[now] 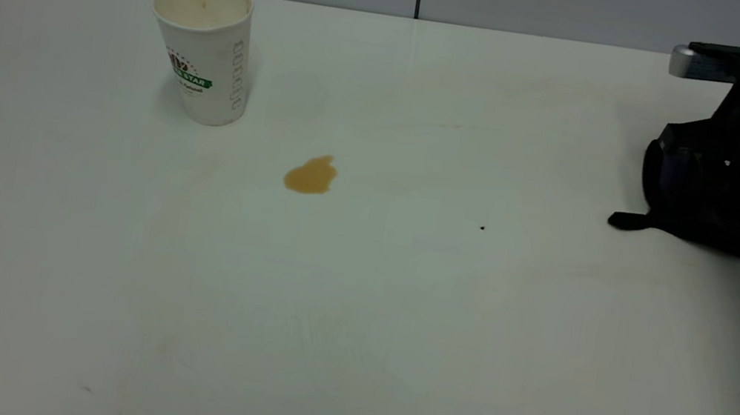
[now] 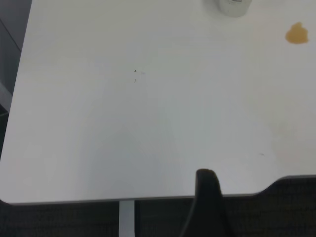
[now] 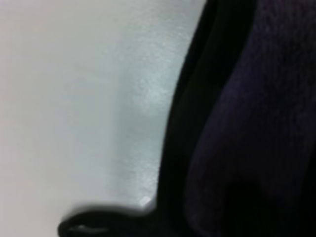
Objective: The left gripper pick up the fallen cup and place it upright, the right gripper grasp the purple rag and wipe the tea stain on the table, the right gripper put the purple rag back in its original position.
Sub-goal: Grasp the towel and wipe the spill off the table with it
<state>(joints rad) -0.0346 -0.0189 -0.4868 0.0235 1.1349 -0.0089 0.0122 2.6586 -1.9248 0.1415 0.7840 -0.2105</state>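
Cup (image 1: 204,52) upright already; stain (image 1: 310,175) unwiped; my right pincer (image 1: 706,196) down on rag (image 1: 699,217), grip unclear; left pincer (image 2: 210,197) parked, unclear.

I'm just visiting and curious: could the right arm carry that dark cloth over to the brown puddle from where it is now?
Probably yes. The right gripper is down on the purple rag, and only bare table lies between it and the tea stain. The cup stands upright beyond the stain, off that path.
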